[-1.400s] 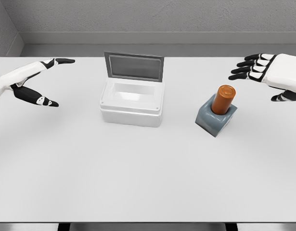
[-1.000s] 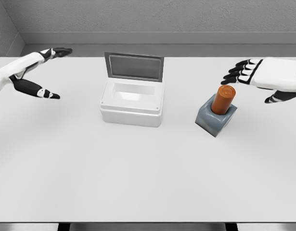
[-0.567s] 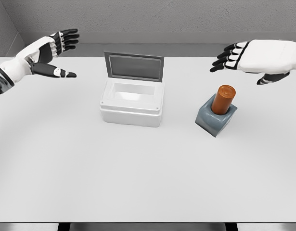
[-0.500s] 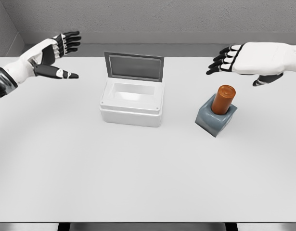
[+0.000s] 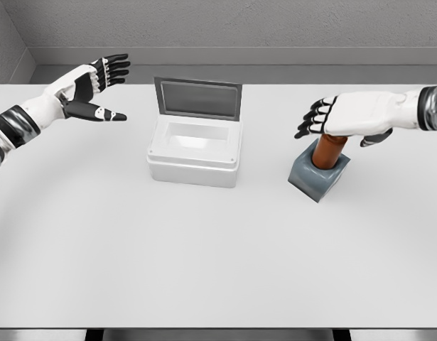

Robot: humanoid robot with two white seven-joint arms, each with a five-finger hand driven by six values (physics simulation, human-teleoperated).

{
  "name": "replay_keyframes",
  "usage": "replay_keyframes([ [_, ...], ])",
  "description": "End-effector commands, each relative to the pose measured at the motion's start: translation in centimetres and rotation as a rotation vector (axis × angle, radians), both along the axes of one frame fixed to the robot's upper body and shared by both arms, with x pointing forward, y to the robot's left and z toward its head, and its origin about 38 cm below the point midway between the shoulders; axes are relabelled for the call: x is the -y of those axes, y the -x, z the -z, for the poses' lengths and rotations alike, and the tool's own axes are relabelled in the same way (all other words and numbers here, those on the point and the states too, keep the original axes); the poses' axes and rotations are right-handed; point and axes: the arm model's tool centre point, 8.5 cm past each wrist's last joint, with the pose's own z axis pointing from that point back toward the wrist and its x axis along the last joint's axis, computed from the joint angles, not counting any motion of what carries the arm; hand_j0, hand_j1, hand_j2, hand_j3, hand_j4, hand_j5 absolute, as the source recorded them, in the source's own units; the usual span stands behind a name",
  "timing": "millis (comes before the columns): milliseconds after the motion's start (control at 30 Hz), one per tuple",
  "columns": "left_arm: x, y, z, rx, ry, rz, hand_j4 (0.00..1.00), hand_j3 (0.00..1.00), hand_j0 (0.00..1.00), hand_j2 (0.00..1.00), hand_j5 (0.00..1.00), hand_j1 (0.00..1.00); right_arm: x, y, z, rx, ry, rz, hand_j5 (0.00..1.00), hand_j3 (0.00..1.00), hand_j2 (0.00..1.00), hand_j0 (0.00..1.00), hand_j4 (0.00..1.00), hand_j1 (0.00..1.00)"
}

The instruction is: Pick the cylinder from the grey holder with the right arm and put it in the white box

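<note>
The right hand's fingers [image 5: 312, 119] are spread wide, holding nothing, pointing toward nine o'clock; its palm [image 5: 353, 115] covers the top of the orange cylinder [image 5: 327, 152], which stands upright in the grey holder [image 5: 317, 175] on the worktop [image 5: 204, 249], at three o'clock from the open white box [image 5: 195, 150].

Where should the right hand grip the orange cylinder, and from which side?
Grip the exposed upper shaft of the orange cylinder, above the grey holder; its lower part is sunk in the socket. It leans up and to the right, so probably wrap the fingers around its sides from above and pull out along that lean. The right hand is over its top, fingers open.
</note>
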Motion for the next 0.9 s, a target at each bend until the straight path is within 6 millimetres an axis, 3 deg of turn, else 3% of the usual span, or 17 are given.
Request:
replay_keyframes([
  [0,0.0,0.0,0.0,0.000,0.007,0.000,1.00,1.00,1.00,1.00,1.00,1.00,0.0,0.1,0.1,0.000,0.004,-0.001,0.99,0.99,0.99,0.99,0.99,0.99],
  [433,0.8,-0.2,0.0,0.002,0.019,0.010,1.00,1.00,1.00,1.00,1.00,1.00,-1.2,1.0,1.5,-0.022,0.040,-0.047,0.86,0.86,0.86,0.86,0.86,0.86],
  [500,0.8,-0.2,0.0,0.002,0.019,0.010,1.00,1.00,1.00,1.00,1.00,1.00,-1.1,0.9,1.5,-0.023,0.040,-0.045,0.78,0.78,0.78,0.78,0.78,0.78],
  [767,1.3,-0.3,0.0,0.003,0.028,0.018,1.00,1.00,1.00,1.00,1.00,1.00,-1.2,0.9,1.4,-0.018,0.039,-0.046,0.59,0.59,0.59,0.59,0.59,0.59],
  [867,1.3,-0.3,0.0,0.003,0.028,0.018,1.00,1.00,1.00,1.00,1.00,1.00,-1.1,0.9,1.3,-0.014,0.041,-0.044,0.56,0.56,0.56,0.56,0.56,0.56],
])
